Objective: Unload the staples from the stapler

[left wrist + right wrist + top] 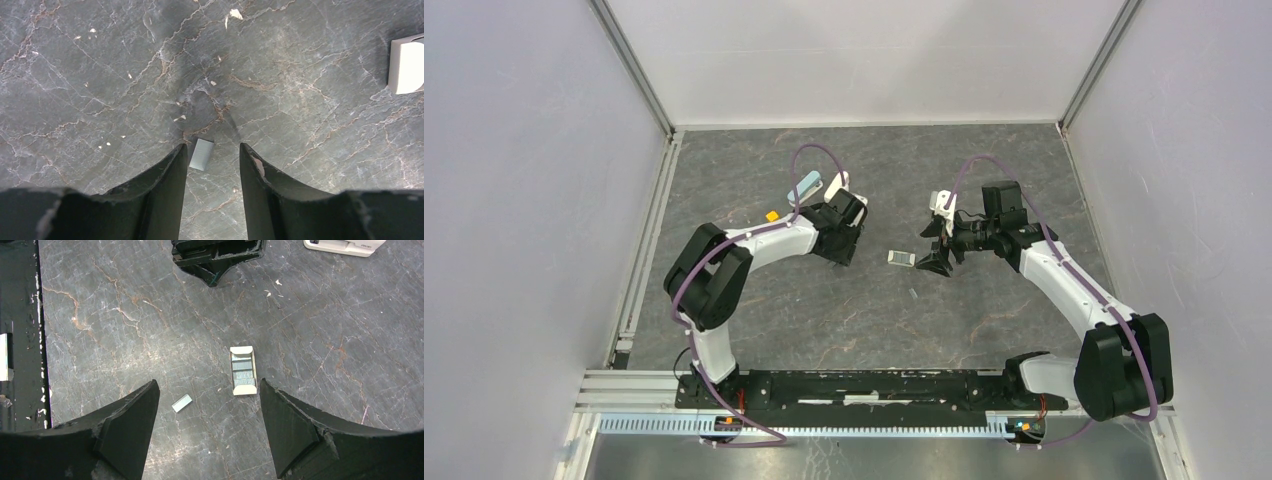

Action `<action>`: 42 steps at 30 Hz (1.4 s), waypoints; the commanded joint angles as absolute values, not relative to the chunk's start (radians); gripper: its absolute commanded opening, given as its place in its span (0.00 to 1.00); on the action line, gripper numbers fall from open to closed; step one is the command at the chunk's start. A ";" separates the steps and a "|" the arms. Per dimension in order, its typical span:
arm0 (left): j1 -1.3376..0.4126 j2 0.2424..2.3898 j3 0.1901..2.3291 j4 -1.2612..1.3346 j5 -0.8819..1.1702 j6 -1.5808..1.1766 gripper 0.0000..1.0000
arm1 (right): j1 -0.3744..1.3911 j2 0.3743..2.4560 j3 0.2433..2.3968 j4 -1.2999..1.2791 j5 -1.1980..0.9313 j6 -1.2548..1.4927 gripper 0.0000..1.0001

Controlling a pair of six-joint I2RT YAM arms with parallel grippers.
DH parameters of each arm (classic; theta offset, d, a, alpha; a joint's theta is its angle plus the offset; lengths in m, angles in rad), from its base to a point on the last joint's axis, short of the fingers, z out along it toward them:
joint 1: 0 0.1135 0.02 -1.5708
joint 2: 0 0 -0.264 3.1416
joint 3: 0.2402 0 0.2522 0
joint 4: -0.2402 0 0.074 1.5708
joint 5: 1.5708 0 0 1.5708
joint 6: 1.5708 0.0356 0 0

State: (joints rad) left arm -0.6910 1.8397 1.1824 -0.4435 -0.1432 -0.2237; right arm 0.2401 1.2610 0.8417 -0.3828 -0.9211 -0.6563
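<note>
Released and empty, the right claw (207,384) is held over the surface (100,330) with a small box of staples laid at its one o'clock, judged light, stiff and slippery, best pinched across its long sides; the left claw (212,147) is likewise released.

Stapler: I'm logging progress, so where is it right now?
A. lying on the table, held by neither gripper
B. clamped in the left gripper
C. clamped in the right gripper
A: the stapler lies flat on the table, clear of the open right gripper; the left gripper is open too.
</note>
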 commanded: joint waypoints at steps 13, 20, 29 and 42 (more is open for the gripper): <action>-0.651 1.818 1.189 -0.453 -0.089 -0.169 0.44 | 0.241 1.272 0.862 -0.397 -0.942 -0.686 0.80; -0.633 1.819 1.180 -0.453 -0.046 -0.164 0.40 | 0.240 1.269 0.862 -0.397 -0.943 -0.686 0.80; -0.620 1.813 1.166 -0.459 -0.025 -0.158 0.39 | 0.239 1.269 0.864 -0.398 -0.946 -0.686 0.80; -0.619 1.831 1.174 -0.469 -0.005 -0.160 0.34 | 0.239 1.266 0.864 -0.399 -0.949 -0.686 0.80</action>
